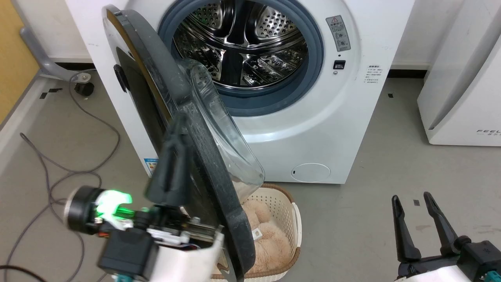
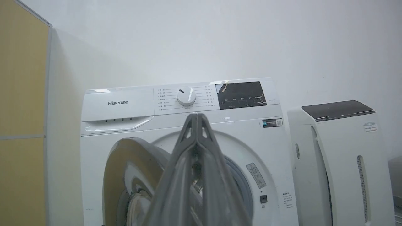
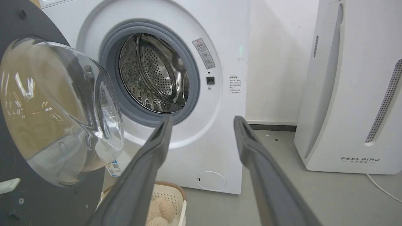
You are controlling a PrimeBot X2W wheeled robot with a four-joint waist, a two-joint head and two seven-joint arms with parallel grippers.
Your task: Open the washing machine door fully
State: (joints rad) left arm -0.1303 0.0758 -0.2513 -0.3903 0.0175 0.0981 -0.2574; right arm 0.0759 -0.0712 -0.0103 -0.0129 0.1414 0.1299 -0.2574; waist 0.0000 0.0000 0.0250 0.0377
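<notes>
The washing machine [image 1: 344,117] stands with its steel drum exposed. The washing machine door [image 1: 213,164], black with a bulging clear glass bowl, hangs on its left hinge and stands swung out about edge-on to me. My left gripper [image 1: 178,125] is shut, its fingers pressed together with nothing between them, in the air in front of the door. The left wrist view has these shut fingers [image 2: 196,117] pointing at the machine's front [image 2: 119,106], beside the door [image 2: 135,169]. My right gripper [image 1: 413,201] [image 3: 203,121] stands open and holds nothing, low on the right, well clear of the door [image 3: 47,103].
A cream basket [image 1: 287,207] with a beige plush thing sits on the floor under the door. A white FEELBIRD appliance [image 1: 462,98] stands to the right of the machine. Grey cables [image 1: 47,168] trail over the floor at the left, near a yellow panel [image 2: 22,94].
</notes>
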